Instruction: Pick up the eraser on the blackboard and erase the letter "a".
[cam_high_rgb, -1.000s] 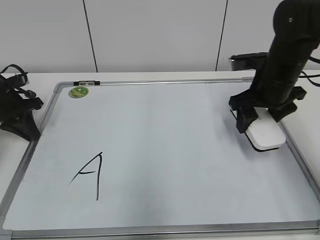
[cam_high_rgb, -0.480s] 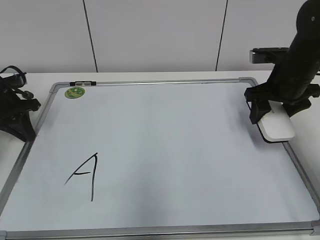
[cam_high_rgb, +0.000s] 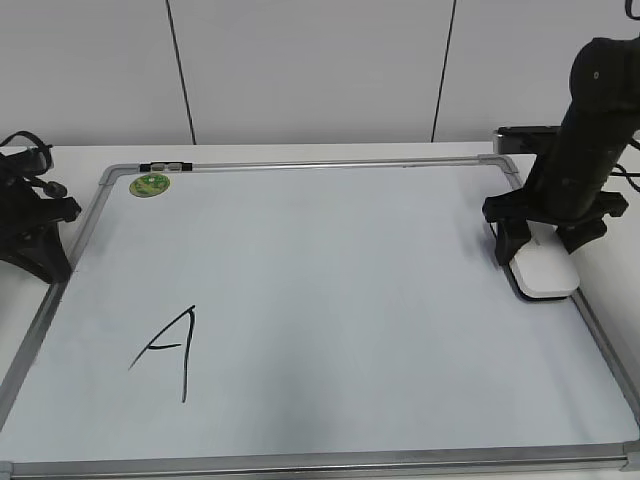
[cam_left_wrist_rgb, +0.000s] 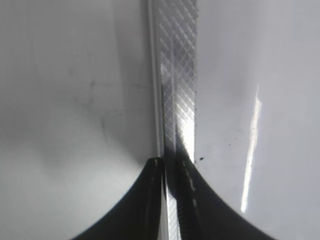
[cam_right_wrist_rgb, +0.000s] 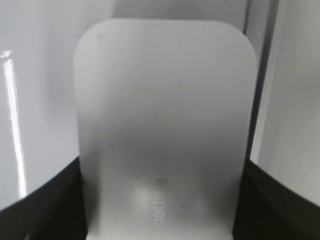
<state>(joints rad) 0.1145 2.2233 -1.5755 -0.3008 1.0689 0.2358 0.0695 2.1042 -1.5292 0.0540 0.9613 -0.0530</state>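
The white eraser (cam_high_rgb: 545, 270) lies flat on the blackboard (cam_high_rgb: 300, 163) at its right edge, next to the silver frame. My right gripper (cam_high_rgb: 541, 248) stands over it, its black fingers pressed on both long sides. In the right wrist view the eraser (cam_right_wrist_rgb: 162, 125) fills the frame between the fingers of the right gripper (cam_right_wrist_rgb: 160, 210), grey lettering on top. No lowercase "a" shows on the board. My left gripper (cam_high_rgb: 35, 225) rests on the board's left edge. In the left wrist view the left gripper (cam_left_wrist_rgb: 170, 167) is shut and empty over the frame (cam_left_wrist_rgb: 177, 75).
A tall capital "A" (cam_high_rgb: 170, 350) is drawn at the board's lower left. A round green magnet (cam_high_rgb: 151, 184) sits at the top left corner. A small black clip (cam_high_rgb: 165, 166) is on the top frame. The white table and wall surround the board.
My right gripper moved the eraser right to the board's right frame, then a little nearer and down onto the board. The board shifted slightly early on. The left arm stayed still.
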